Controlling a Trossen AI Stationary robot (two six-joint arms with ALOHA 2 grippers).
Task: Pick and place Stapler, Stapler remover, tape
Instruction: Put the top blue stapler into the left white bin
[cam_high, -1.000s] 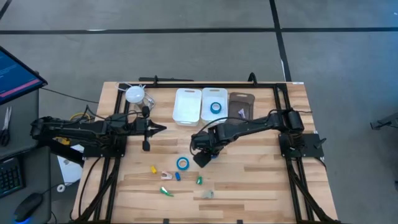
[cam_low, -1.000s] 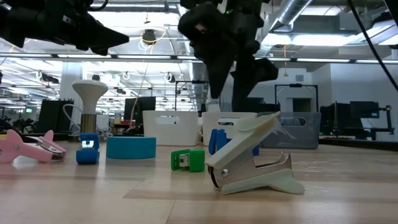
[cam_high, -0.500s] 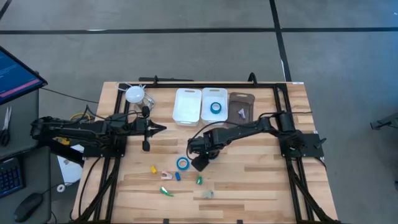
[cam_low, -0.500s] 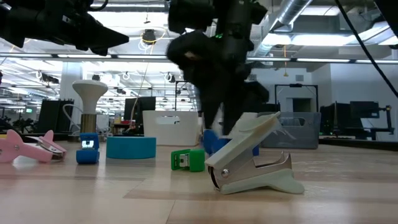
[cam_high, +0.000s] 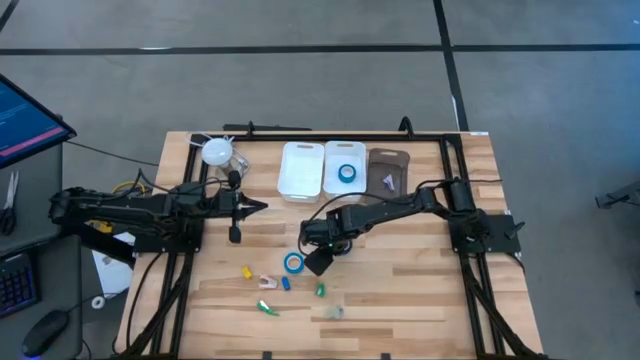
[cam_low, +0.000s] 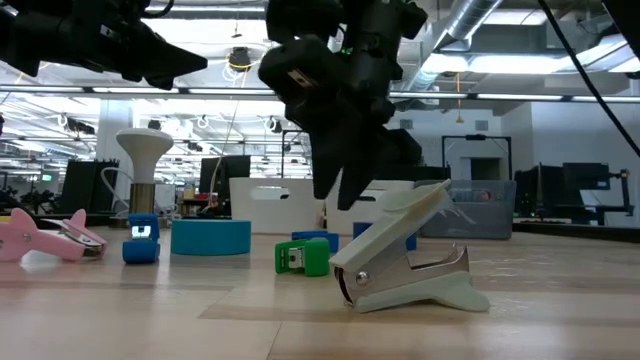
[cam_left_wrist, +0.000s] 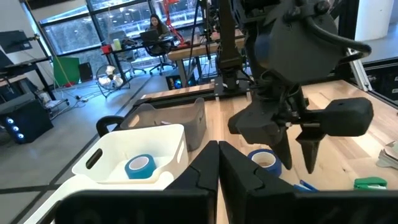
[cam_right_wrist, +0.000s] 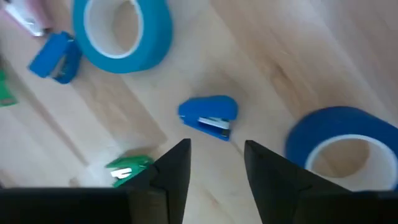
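Blue tape rolls: one (cam_right_wrist: 122, 30) on the wooden counter (cam_high: 400, 290), one (cam_right_wrist: 341, 146) beside it, one (cam_high: 346, 172) in a white bin (cam_high: 343, 150). Right gripper (cam_right_wrist: 214, 158) hovers jaws apart over a small blue stapler (cam_right_wrist: 209, 116). Left gripper (cam_high: 260, 207) waits, jaws together.

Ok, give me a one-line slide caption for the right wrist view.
Right gripper, fingers apart, above a small blue stapler lying between two blue tape rolls on the wooden table.

Open-plan lab: ceiling ducts (cam_low: 470, 30), workstations (cam_left_wrist: 155, 43).
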